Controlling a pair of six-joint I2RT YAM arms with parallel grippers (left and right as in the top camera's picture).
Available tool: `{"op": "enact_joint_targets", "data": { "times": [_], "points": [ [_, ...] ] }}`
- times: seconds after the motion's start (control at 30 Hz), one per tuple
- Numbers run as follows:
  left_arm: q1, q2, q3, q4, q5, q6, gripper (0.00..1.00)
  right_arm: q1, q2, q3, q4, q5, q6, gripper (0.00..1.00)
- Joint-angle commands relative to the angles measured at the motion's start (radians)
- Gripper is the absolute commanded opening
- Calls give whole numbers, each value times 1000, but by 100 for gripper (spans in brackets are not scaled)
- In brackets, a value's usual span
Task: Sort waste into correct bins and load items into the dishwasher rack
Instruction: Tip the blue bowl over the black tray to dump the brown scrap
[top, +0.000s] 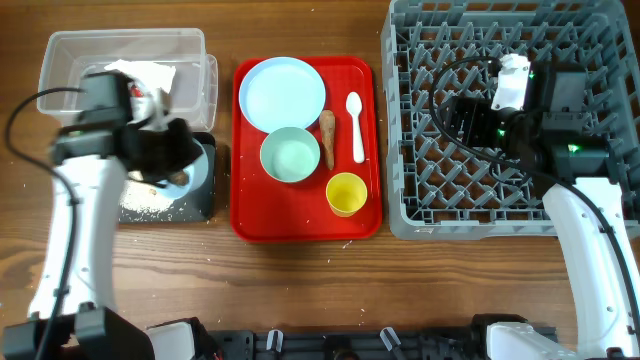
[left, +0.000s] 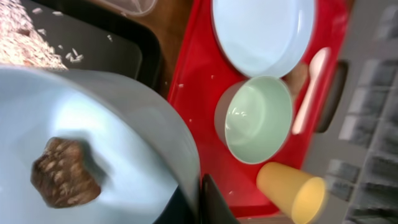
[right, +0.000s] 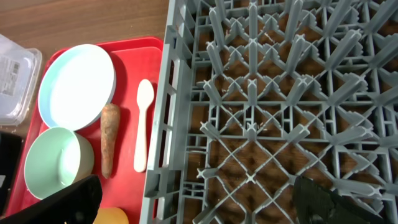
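My left gripper (top: 168, 152) (left: 200, 200) is shut on the rim of a pale blue-green bowl (top: 182, 181) (left: 124, 130) and holds it over the black tray (top: 203, 198) (left: 118, 46). A dark brown lump (left: 65, 173) lies inside the held bowl. White rice grains (top: 145, 206) (left: 25, 37) lie in the black tray. My right gripper (top: 458, 112) (right: 196, 205) is open and empty above the grey dishwasher rack (top: 420, 222) (right: 249, 93). The clear tub (top: 70, 55) holds white paper (top: 145, 72) and a red-and-white wrapper (top: 152, 100).
The red tray (top: 250, 215) (right: 127, 62) carries the pale blue plate (top: 282, 92) (right: 76, 86), the second bowl (top: 290, 156) (left: 258, 118), the yellow cup (top: 347, 193) (left: 292, 190), the brown carrot-shaped stick (top: 328, 138) (right: 109, 140) and the white spoon (top: 355, 125) (right: 143, 134).
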Motion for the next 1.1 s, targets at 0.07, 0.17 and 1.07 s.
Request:
{"op": "enact_joint_targets", "data": {
  "times": [0.07,0.17,1.07],
  "points": [
    [387,151,-27,-31,639,331,4,-2,9,15,2,-10,13,100],
    [503,253,-27,-49,883,352,4,-2,9,15,1,-10,13,100],
    [180,117,-23,166,520,-45,4,-2,9,15,-3,-10,14,100]
  ]
}}
